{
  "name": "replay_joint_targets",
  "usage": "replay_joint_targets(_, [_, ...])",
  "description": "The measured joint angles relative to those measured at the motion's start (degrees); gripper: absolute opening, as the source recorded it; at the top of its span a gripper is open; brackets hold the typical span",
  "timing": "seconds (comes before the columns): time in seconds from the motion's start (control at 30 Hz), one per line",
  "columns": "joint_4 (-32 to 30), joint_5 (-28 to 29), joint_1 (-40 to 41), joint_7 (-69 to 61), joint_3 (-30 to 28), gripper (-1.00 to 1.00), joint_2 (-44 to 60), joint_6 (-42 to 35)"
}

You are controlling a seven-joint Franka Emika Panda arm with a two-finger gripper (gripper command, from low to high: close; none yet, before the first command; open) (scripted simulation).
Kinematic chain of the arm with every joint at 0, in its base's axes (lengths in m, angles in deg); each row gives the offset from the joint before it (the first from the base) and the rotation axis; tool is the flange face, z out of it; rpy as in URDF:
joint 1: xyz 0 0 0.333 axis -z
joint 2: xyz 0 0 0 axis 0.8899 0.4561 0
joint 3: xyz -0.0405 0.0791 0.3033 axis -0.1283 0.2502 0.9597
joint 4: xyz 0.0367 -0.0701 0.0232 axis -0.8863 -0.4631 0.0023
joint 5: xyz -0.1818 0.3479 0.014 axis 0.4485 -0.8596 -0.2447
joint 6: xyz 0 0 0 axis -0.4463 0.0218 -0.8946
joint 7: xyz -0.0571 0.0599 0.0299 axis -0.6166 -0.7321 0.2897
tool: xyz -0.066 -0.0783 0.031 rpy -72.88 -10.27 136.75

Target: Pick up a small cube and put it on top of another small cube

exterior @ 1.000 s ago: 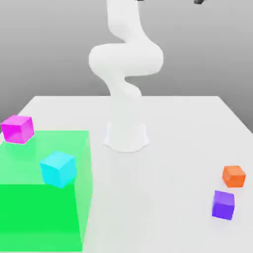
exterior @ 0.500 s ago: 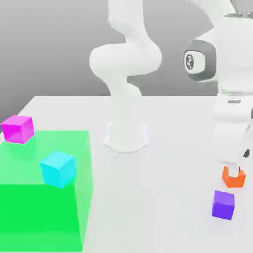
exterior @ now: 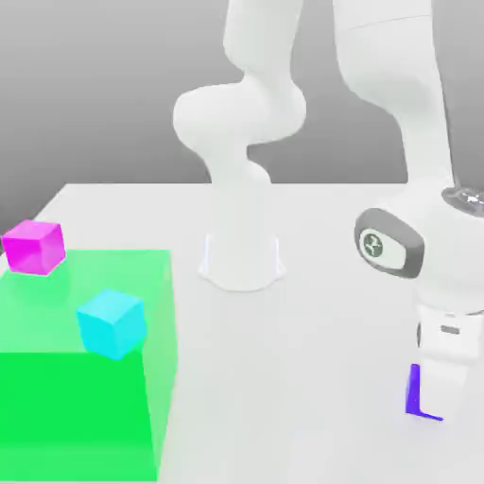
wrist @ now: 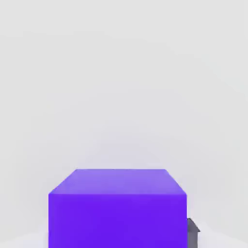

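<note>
The small violet-purple cube (exterior: 413,389) rests on the white table at the exterior view's lower right, and only its left strip shows beside the hand. In the hand view the same purple cube (wrist: 117,208) looms very close under the camera. My gripper (exterior: 442,395) has come straight down on this cube, and the white hand covers most of it. The small orange cube is hidden behind the hand and wrist.
A translucent green block (exterior: 85,406) takes up the exterior view's lower left. A larger cyan cube (exterior: 112,323) sits on it and a larger magenta cube (exterior: 34,247) sits at its far corner. The arm's base (exterior: 242,260) stands mid-table.
The hand has dropped from above the orange cube and shifted toward the camera onto the purple cube. It now hides the orange cube. The cubes have not moved.
</note>
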Motion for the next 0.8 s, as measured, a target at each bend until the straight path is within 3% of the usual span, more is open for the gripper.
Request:
replay_joint_targets(0.23, [-2.4,-3.5,1.6,-3.9,3.3,-1.0,-11.3,-8.9])
replay_joint_targets(0.5, [-7.7,-7.6,-6.5,-27.9,12.7,-1.0,-22.4,-14.6])
replay_joint_targets(0.57, [-8.3,-7.1,-11.1,-30.4,12.4,-1.0,-21.9,-13.5])
replay_joint_targets(0.7, [-8.1,-2.0,-10.5,-27.6,8.8,-1.0,-14.5,-6.5])
replay_joint_targets(0.73, [-8.1,-0.9,-10.9,-26.8,8.1,1.0,-13.0,-5.2])
replay_joint_targets(0.8, [-8.1,-0.9,-10.9,-26.8,8.1,1.0,-13.0,-5.2])
